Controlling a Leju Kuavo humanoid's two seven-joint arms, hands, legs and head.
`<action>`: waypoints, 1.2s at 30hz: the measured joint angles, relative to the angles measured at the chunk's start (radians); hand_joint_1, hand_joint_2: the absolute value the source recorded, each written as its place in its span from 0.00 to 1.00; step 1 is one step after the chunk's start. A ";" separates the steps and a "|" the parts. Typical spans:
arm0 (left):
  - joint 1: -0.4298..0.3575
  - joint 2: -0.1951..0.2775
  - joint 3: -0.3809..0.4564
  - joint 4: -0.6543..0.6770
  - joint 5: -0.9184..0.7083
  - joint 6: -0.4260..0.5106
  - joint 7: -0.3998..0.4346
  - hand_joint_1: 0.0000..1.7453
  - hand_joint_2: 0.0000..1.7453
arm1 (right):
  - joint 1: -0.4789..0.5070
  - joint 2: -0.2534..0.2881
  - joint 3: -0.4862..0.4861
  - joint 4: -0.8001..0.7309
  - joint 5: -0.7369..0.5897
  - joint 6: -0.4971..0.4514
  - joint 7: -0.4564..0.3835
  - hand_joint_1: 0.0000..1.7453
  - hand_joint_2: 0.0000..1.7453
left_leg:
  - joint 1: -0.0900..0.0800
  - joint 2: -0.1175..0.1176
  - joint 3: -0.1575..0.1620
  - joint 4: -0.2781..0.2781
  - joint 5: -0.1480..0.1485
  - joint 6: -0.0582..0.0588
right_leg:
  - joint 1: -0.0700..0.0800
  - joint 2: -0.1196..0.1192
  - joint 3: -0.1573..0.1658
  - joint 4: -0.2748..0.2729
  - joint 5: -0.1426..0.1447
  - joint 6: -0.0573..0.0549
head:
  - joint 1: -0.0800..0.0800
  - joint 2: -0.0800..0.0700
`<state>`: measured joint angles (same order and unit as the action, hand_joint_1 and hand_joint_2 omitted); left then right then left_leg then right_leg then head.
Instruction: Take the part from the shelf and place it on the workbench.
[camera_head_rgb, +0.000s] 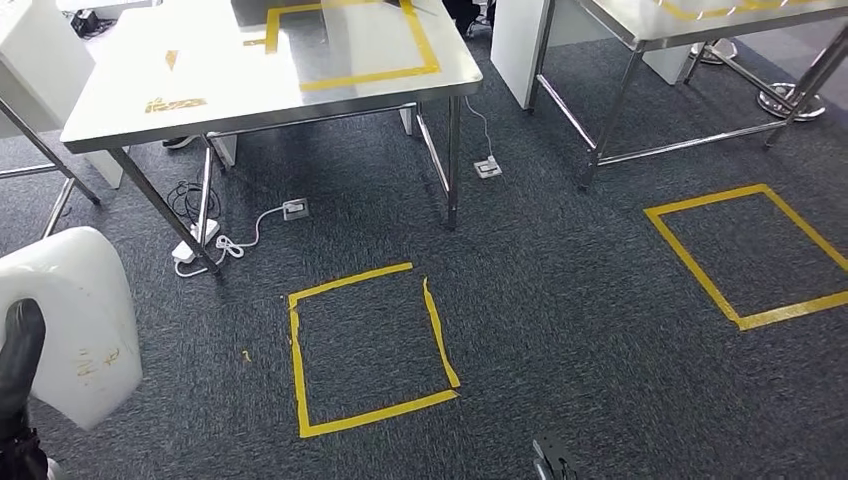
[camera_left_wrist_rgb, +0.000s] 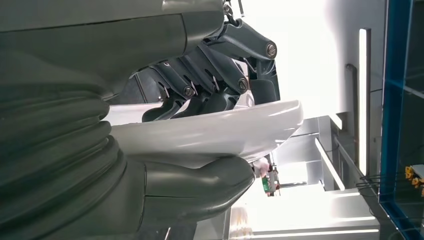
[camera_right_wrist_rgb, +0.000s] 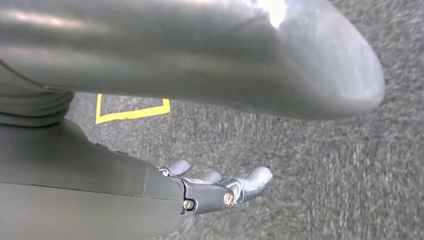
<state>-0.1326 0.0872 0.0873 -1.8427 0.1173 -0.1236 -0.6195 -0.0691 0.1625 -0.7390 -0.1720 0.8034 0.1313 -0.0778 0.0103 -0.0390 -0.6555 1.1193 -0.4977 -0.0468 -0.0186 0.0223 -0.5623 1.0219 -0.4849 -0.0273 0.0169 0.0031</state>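
Two stages of the job seem to us complete, judging from how things lie: the white part (camera_head_rgb: 75, 320) is off the shelf and in our left hand (camera_left_wrist_rgb: 200, 95), carried low at our left side above the grey carpet (camera_head_rgb: 560, 300). What is left is the setting down, which we judge to belong on the steel workbench (camera_head_rgb: 200, 90) ahead, perhaps inside its yellow tape rectangle (camera_head_rgb: 350, 45), though we cannot be sure which table is meant. Between us and the bench lies a yellow tape square (camera_head_rgb: 370, 350) on the floor, and a second one (camera_head_rgb: 750, 255) lies off to the right. In the left wrist view the dark fingers (camera_left_wrist_rgb: 220, 75) curl down onto one face of the white part, and the thick grey thumb (camera_left_wrist_rgb: 210, 182) presses from the other side, a firm clasp across the panel's edge. Our right hand (camera_right_wrist_rgb: 215, 187) hangs over the carpet, fingers loosely extended, holding nothing.
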 joint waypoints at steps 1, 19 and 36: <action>-0.001 0.000 0.000 0.004 0.000 0.000 -0.001 1.00 1.00 | 0.002 0.000 -0.003 0.000 -0.002 -0.001 0.000 0.00 0.00 | 0.000 0.019 -0.031 0.065 -0.032 -0.003 | 0.001 -0.006 -0.001 0.000 0.000 -0.002 | -0.003 0.000; -0.014 0.000 0.000 0.028 0.001 0.000 -0.005 1.00 1.00 | 0.012 0.001 -0.024 0.000 -0.007 -0.008 -0.004 0.00 0.00 | -0.002 0.034 0.085 -0.110 0.030 0.060 | 0.004 -0.029 -0.160 0.294 -0.113 0.050 | 0.008 0.000; 0.008 0.004 0.000 0.027 0.005 0.000 -0.014 1.00 1.00 | 0.018 0.001 -0.025 0.000 0.000 -0.013 -0.014 0.00 0.00 | -0.002 0.032 -0.105 0.150 0.011 0.005 | 0.003 -0.024 0.080 0.005 -0.085 -0.006 | -0.005 0.000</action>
<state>-0.1249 0.0914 0.0874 -1.8153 0.1227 -0.1239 -0.6334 -0.0514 0.1634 -0.7637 -0.1720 0.8031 0.1183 -0.0916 0.0084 -0.0069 -0.7604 1.2698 -0.4867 -0.0415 -0.0159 -0.0013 -0.4825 1.0265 -0.5696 -0.0330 0.0122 0.0031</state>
